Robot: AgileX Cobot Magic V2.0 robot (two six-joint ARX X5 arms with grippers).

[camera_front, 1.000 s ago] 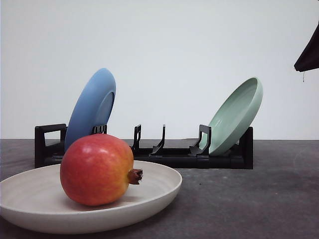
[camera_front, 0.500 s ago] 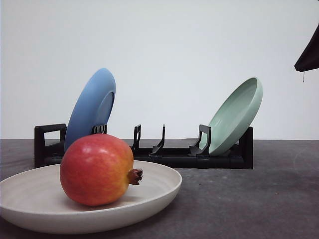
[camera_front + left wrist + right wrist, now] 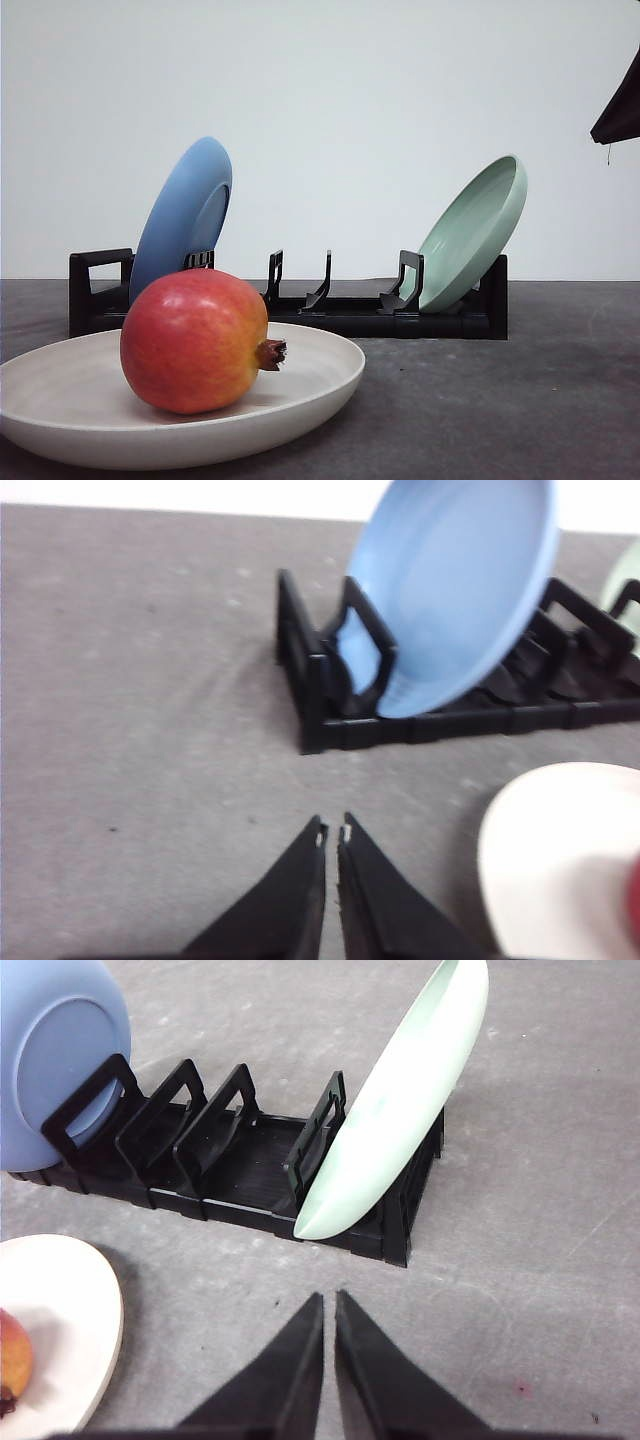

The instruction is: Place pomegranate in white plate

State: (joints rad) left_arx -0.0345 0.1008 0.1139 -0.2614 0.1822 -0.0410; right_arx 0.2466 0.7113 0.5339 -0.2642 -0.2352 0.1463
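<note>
Straight ahead over the grey table (image 3: 520, 400), the pomegranate (image 3: 195, 340) sits inside the white plate (image 3: 320, 385), resting on the plate's floor with its small brown crown pointing to the right. The plate lies flat on the near left part of the table. Behind it stands a black dish rack (image 3: 350, 310). A blue plate (image 3: 185, 215) leans in the rack's left end, and a pale green plate (image 3: 475, 230) leans at its right end, tilted the same way. Several rack slots between them hold nothing. A dark shape (image 3: 620, 105) hangs at the upper right edge; I cannot tell what it is.

From the left wrist camera, the left gripper (image 3: 332, 832) hangs over bare table, its two black fingers drawn together with only a thin slit between the tips, holding nothing. The blue plate (image 3: 460, 590) and the rack's end (image 3: 330, 690) are beyond it. The white plate's rim (image 3: 530, 850) curves in at one side, near the fingers but apart from them, and a blurred sliver of red fruit (image 3: 632, 905) shows at the picture's edge.

From the right wrist camera, the right gripper (image 3: 328, 1305) is likewise closed on nothing, fingertips almost touching, above bare table just in front of the rack (image 3: 240, 1170). The pale green plate (image 3: 400, 1110) leans in the rack's nearest slot, and the blue plate (image 3: 60, 1050) stands at the far end. The white plate (image 3: 80, 1320) shows at the corner, with part of the pomegranate (image 3: 15, 1355) lying in it, well apart from the fingers.
</note>
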